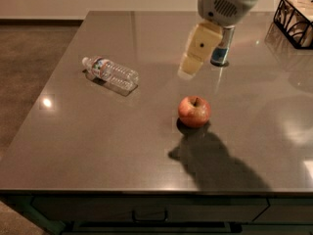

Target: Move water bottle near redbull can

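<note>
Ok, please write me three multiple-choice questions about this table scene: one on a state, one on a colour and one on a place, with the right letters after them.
1. How does the water bottle rest?
A) standing upright
B) lying on its side
C) standing on its cap

2. What colour is the apple?
A) green
B) blue
C) red

3. Where is the gripper?
A) in the air above the table, near the redbull can
B) touching the apple
C) down on the water bottle

Answers:
1 B: its whole length lies on the table, with the cap to the left.
2 C: its skin is red, with a stem dimple on top.
3 A: it hangs beside the can, apart from both the apple and the bottle.
</note>
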`<state>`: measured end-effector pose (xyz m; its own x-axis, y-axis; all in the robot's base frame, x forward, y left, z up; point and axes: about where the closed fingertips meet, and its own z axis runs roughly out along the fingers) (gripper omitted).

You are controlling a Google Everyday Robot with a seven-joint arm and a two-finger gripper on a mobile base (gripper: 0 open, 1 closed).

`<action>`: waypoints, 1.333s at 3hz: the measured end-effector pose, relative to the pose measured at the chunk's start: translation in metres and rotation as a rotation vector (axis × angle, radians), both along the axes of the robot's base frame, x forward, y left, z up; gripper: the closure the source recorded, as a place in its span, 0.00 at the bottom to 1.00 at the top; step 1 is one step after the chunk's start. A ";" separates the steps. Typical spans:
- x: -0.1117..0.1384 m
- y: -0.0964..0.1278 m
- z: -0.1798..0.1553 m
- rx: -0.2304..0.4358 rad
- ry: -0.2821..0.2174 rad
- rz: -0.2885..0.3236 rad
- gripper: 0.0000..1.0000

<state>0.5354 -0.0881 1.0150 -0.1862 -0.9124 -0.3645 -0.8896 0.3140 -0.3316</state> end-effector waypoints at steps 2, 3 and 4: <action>0.075 0.063 -0.043 -0.017 0.150 -0.116 0.00; 0.104 0.100 -0.078 -0.022 0.223 -0.160 0.00; 0.110 0.128 -0.101 -0.021 0.270 -0.160 0.00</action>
